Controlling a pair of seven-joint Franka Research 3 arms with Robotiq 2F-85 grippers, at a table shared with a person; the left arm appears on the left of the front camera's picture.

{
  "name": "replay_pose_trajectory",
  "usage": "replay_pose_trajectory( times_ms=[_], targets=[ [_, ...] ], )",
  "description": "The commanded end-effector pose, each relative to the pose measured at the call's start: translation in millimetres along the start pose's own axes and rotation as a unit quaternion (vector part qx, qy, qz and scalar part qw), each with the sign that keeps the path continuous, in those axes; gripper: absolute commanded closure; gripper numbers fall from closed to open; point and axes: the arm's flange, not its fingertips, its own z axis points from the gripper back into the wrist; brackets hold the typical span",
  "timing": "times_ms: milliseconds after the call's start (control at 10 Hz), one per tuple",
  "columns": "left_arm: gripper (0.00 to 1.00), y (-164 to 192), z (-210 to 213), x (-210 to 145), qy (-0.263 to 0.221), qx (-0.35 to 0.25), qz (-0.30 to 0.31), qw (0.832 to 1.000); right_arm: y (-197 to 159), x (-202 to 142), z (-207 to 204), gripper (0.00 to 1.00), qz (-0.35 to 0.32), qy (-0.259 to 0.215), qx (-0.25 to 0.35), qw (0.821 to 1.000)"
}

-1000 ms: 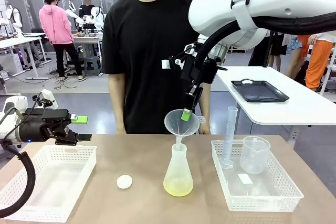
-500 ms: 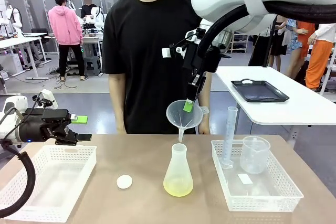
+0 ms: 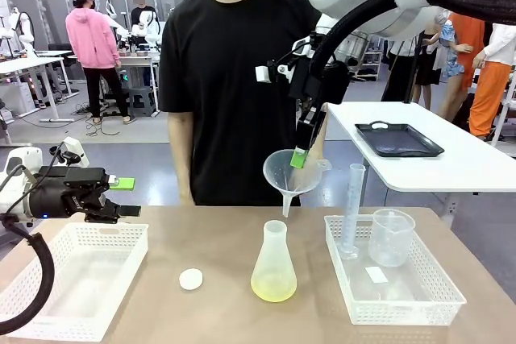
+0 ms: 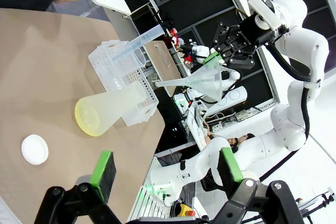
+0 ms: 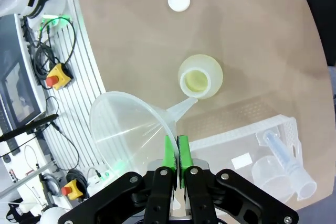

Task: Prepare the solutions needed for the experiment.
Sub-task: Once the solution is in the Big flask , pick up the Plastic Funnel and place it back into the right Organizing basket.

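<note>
A frosted conical flask [image 3: 273, 263] stands upright at the table's middle, with the pale yellow-green solutions [image 3: 273, 287] tinting its wide base. Above it and slightly right hangs a clear funnel [image 3: 290, 173], its spout free of the flask's neck. My right gripper [image 3: 301, 157] is shut on the funnel's rim. In the right wrist view the gripper [image 5: 176, 153] pinches the funnel [image 5: 134, 129] above the flask's mouth [image 5: 200, 77]. My left gripper [image 3: 125, 196] hovers open at the left, over a white basket. Its wrist view shows the open gripper [image 4: 167, 167] with nothing in it, and beyond it the flask [image 4: 113, 107].
A white round disc [image 3: 191, 279] lies left of the flask. A white basket [image 3: 97, 228] sits at the left. Another basket [image 3: 395, 318] at the right holds a graduated cylinder [image 3: 352, 211] and a beaker [image 3: 391, 238]. A person stands at the far edge.
My right gripper has lifted the funnel out of the flask's neck, up and a little to the right. The left arm has not moved.
</note>
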Motion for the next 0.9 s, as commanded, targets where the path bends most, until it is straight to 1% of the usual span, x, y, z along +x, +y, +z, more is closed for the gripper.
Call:
replay_pose_trajectory(
  times_ms=[0,200,400,700,800],
  targets=[
    [0.00,-2.4,-1.4,0.3,0.003,0.007,-0.002,1.000,-12.0,-22.8,19.2,1.00,-0.043,0.011,-0.008,0.999],
    [0.00,-2.4,-1.4,0.3,0.003,0.007,-0.002,1.000,-30.7,-59.2,34.1,1.00,-0.077,0.011,-0.012,0.997],
    [0.00,-2.4,-1.4,0.3,0.003,0.007,-0.002,1.000,-51.2,-104.5,45.1,1.00,-0.128,0.002,-0.011,0.992],
    [0.00,-2.4,-1.4,0.3,0.003,0.007,-0.002,1.000,-71.3,-161.2,43.6,1.00,-0.172,-0.010,0.016,0.985],
    [0.00,-2.4,-1.4,0.3,0.003,0.007,-0.002,1.000,-74.6,-171.6,41.0,1.00,-0.180,-0.011,0.023,0.983]
  ],
)
